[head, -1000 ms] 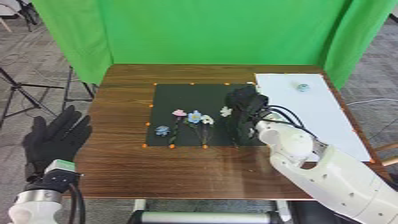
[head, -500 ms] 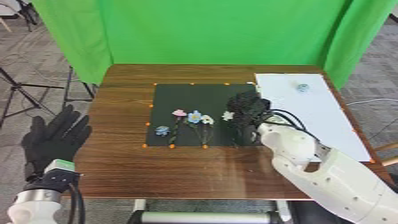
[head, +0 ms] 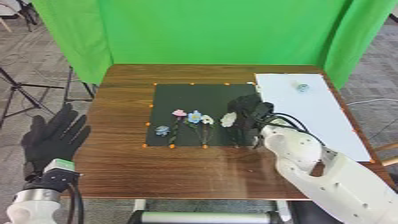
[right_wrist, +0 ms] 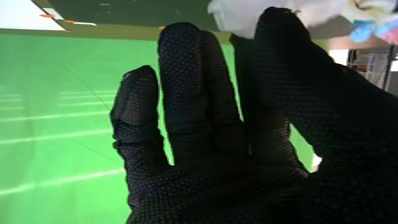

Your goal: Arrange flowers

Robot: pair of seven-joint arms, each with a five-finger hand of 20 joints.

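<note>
**Green curtain [head: 213, 30] hangs behind wooden desk [head: 115, 150]**

The curtain spans the far side of the desk in the head view, falling in soft vertical folds at both sides. Pale streaks of light cross its green in the right wrist view. Grey, patterned carpet [head: 366, 85] covers the floor around the brown desk. Black stand legs [head: 18, 87] spread over it at left; a thin white cable [head: 373, 101] curves across it at right.
</note>
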